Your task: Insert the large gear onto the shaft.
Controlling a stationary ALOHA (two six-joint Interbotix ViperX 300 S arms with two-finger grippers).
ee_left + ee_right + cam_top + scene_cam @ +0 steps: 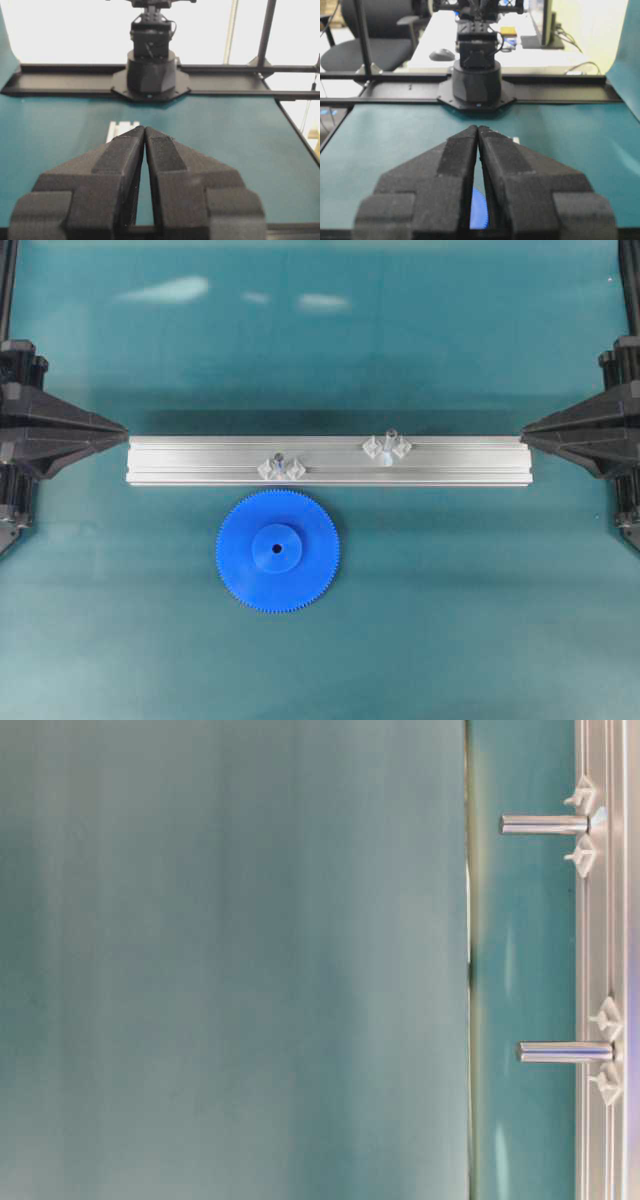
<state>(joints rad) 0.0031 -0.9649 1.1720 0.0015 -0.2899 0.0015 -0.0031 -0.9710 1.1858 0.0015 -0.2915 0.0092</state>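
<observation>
The large gear, a flat bright-blue toothed disc with a raised hub and centre hole, lies on the teal mat just in front of the aluminium rail. The shaft, a pale upright peg between two clear diamond pieces, stands right of the rail's middle. My left gripper is shut and empty at the rail's left end, its tips touching. At the rail's right end my right gripper is also shut and empty. A sliver of the gear shows behind its fingers.
A second peg with a dark bluish tip stands left of the middle of the rail, right behind the gear. The table-level view shows two pegs on the rail. Arm bases sit on black frame rails at the mat's ends.
</observation>
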